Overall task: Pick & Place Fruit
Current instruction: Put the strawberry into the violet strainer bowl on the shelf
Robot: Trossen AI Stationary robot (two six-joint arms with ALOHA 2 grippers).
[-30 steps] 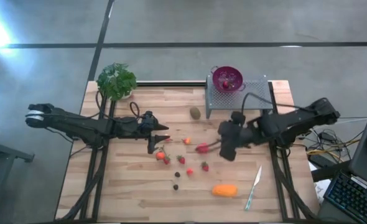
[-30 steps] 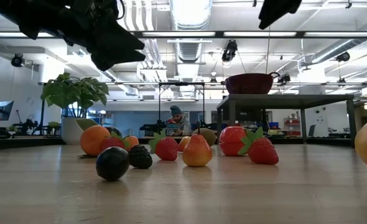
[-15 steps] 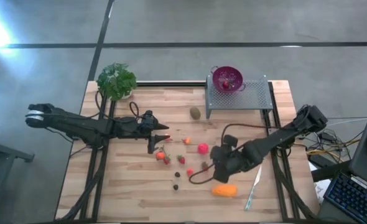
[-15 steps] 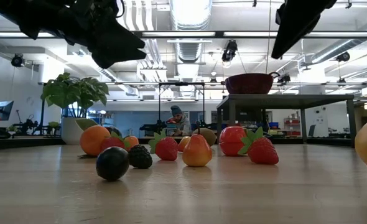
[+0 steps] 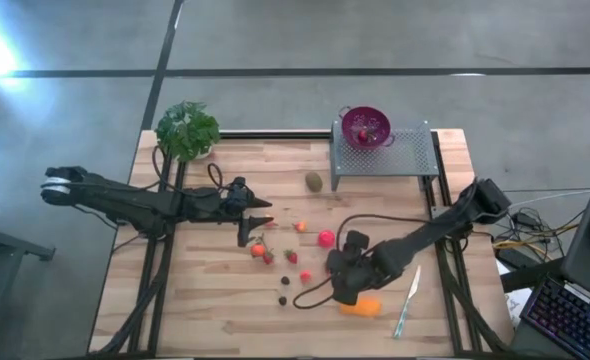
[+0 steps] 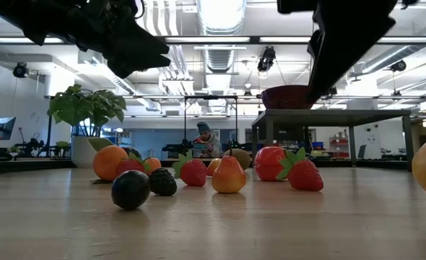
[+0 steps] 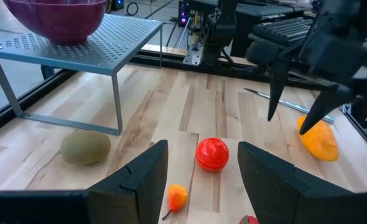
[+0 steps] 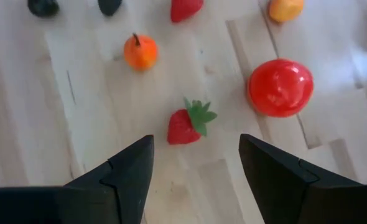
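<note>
1. One glossy red plastic ball (image 5: 326, 238) lies mid-table; one oblong orange fruit (image 5: 363, 306) lies at its 5 o'clock.
2. One brown fuzzy kiwi (image 5: 314, 181) sits at the ball's 12 o'clock.
3. The right gripper (image 8: 195, 167), fingers apart and empty, hangs over one red toy strawberry (image 8: 190, 126).
4. The left gripper (image 7: 199, 165), fingers apart and empty, faces the ball.
5. Two dark berries (image 5: 283, 290) lie at the ball's 7 o'clock.

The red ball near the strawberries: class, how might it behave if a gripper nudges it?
The red ball looks round and glossy, so it would probably roll freely on the flat table. Its shiny surface suggests hard plastic, likely slippery between the fingers.
</note>
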